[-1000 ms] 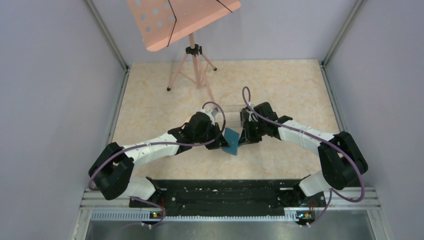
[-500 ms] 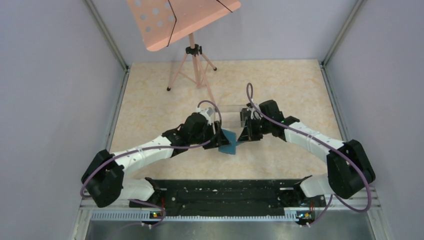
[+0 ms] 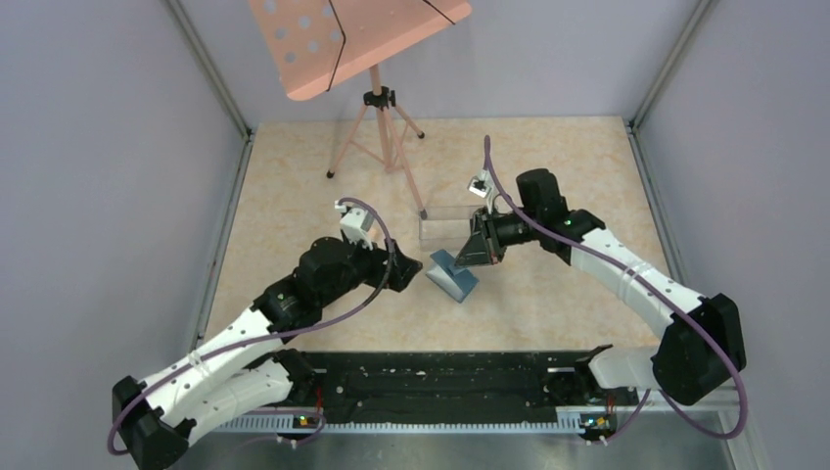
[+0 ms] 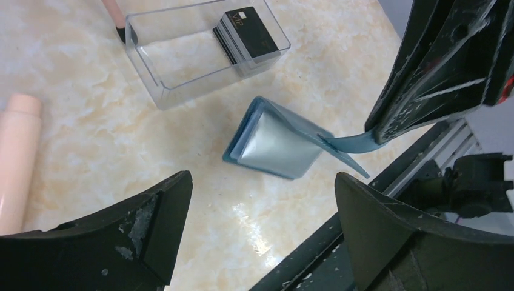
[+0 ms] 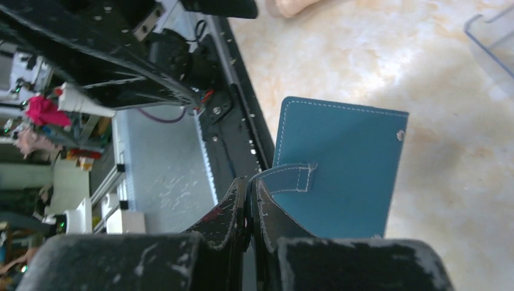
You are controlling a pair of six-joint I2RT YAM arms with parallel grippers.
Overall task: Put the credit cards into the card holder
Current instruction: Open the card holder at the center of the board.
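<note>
- The card holder hangs in the air over the middle of the marbled table. In the top view I read it at 6 o'clock from the clear box, higher than it and not touching.
- The right gripper reaches the card holder from about 1 o'clock. In the right wrist view its two fingers are pressed together and clamped on the snap tab, which stands up from the teal cover.
- A small light stud marks the cover's 2 o'clock corner in that same view.
- The left gripper is at 9 o'clock from the card holder in the top view, apart from it. Its fingers are spread wide and hold nothing.
- In the left wrist view the card holder's covers are splayed a little, and a pale blue inner pocket shows between them. The tab is drawn taut toward 3 o'clock by the right fingers.
- The credit cards lie as a dark stack inside the clear box, at its 3 o'clock end in the left wrist view. The top card has a small pale label.
- A pink music stand is at the table's 12 o'clock side, well apart from both grippers.
</note>
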